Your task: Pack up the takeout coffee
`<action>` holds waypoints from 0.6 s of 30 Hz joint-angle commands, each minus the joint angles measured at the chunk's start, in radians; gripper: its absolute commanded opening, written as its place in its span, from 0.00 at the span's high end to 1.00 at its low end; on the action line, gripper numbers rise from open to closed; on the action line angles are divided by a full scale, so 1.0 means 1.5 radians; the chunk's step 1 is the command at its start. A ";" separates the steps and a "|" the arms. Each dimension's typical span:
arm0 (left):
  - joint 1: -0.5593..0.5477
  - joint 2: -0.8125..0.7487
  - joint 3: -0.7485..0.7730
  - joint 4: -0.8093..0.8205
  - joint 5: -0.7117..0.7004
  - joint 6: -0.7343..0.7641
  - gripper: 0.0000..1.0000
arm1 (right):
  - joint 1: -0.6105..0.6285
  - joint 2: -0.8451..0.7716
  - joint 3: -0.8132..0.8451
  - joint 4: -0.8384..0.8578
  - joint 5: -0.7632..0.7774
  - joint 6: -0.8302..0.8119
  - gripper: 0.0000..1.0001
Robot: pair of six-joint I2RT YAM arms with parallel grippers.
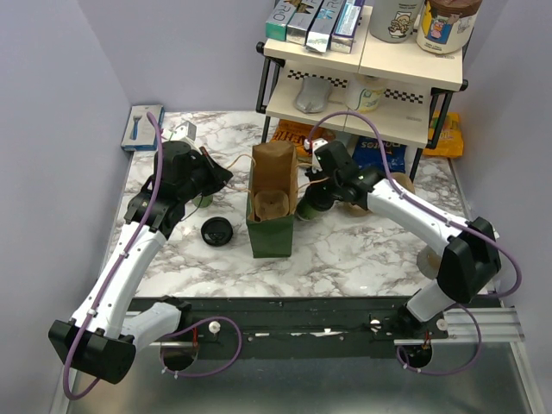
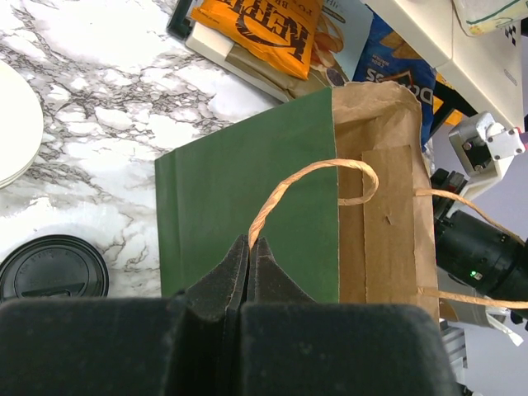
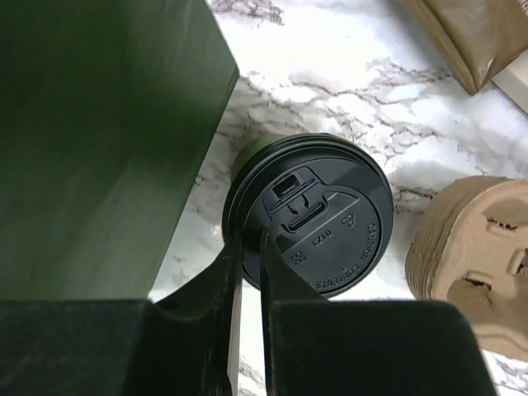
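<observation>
On marbled tabletop [image 1: 345,250], my left claw [image 2: 250,243] clamps the bag's [image 2: 247,190] twisted paper handle [image 2: 313,169]; right claw [image 3: 247,239], slit-narrow at the round black lid [image 3: 322,223], grip indeterminate.

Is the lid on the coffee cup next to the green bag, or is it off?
On. The right wrist view shows the black lid seated over the dark-green cup, covering its mouth.

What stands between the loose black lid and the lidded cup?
The green bag stands between the loose lid and the lidded cup; the top view shows it.
</observation>
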State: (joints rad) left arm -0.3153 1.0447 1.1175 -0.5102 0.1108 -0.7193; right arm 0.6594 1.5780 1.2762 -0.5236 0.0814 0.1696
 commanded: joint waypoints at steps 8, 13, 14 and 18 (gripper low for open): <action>0.004 -0.004 -0.004 0.011 0.003 -0.001 1.00 | 0.043 -0.062 -0.003 -0.166 0.032 -0.076 0.99; 0.004 -0.004 -0.002 0.010 0.005 -0.002 1.00 | 0.045 -0.036 -0.008 -0.098 0.033 -0.042 0.98; 0.004 -0.004 -0.002 0.010 0.005 -0.002 1.00 | 0.045 -0.029 0.002 -0.097 0.053 0.001 0.96; 0.004 -0.008 -0.003 0.005 0.003 0.000 1.00 | 0.042 -0.067 0.009 -0.086 0.118 0.115 0.67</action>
State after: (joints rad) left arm -0.3153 1.0447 1.1175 -0.5102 0.1108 -0.7193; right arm 0.7254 1.5185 1.2591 -0.6792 0.1482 0.1642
